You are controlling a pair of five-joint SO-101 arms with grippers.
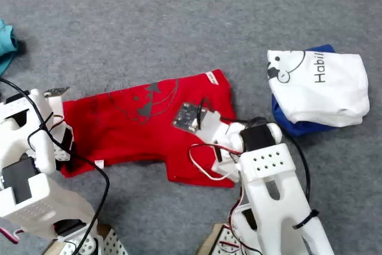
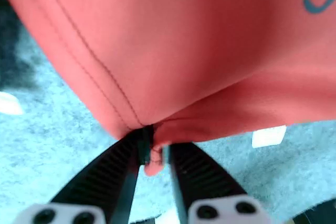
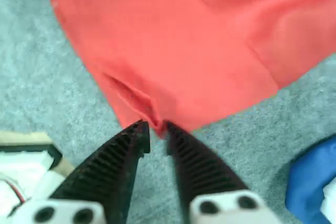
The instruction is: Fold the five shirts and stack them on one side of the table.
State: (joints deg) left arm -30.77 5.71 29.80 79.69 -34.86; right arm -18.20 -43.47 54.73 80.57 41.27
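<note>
The red shirt (image 1: pixel 143 132) lies central on the table (image 1: pixel 179 28), long axis left to right; my left gripper (image 2: pixel 152 145) pinches its left end and my right gripper (image 3: pixel 156 129) its right end, both jaws narrow on cloth.

Your two arms are white printed plastic. Take the right arm's (image 1: pixel 271 207) dotted block (image 1: pixel 268 160) as your marker. A black motor (image 1: pixel 258 137) sits just beyond it, red and white wires (image 1: pixel 200 165) loop beside it, and a black cable (image 1: pixel 305 168) runs past it (banded by a black tie (image 1: pixel 303 219) nearer the base). Well apart from the block, the left arm (image 1: pixel 30 171) trails black cables (image 1: pixel 106 180) too. Both sets of jaws are black and ribbed, on white bases (image 2: pixel 58 214) with dark screw holes.
</note>
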